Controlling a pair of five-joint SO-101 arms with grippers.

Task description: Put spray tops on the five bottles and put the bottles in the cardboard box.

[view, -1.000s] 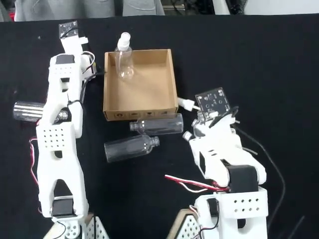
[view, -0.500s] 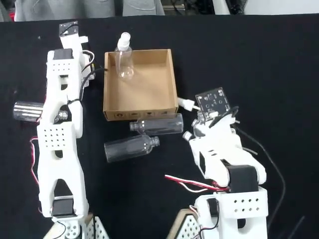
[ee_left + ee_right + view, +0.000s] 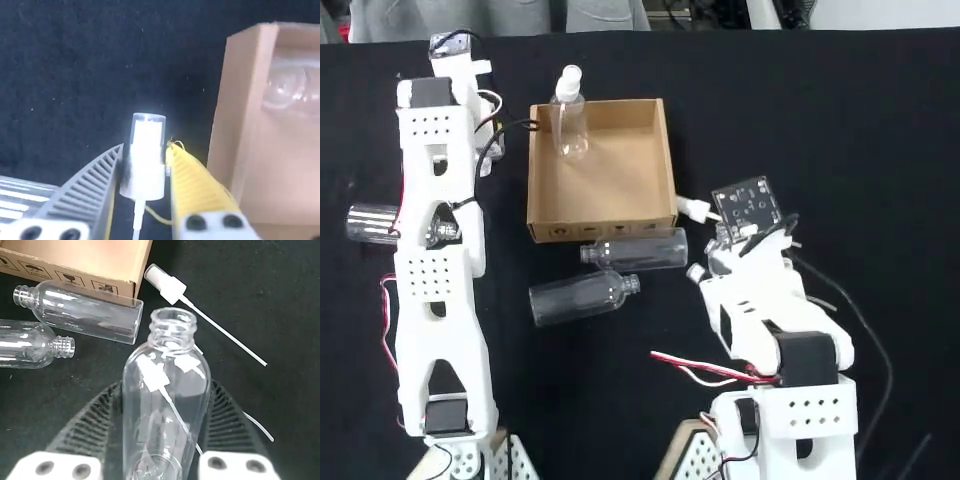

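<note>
Spray top [image 3: 145, 160] gripped in left claw [image 3: 144, 150], above the worktop [image 3: 75, 60], just beside cardboard box [image 3: 240, 125]. Open bottle [image 3: 167, 390] gripped in right claw [image 3: 166, 387]. Capped bottle [image 3: 569, 115] in the box's far corner. Second loose top [image 3: 167, 282] on worktop near box corner.

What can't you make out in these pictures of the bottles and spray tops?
1. High view: the far-left bottle, its neck end hidden behind the left arm.
2. Left wrist view: the held spray top, its tube cut off by the frame edge.
3. Left wrist view: the bottle in the cardboard box, blurred and cut by the edge.
</note>
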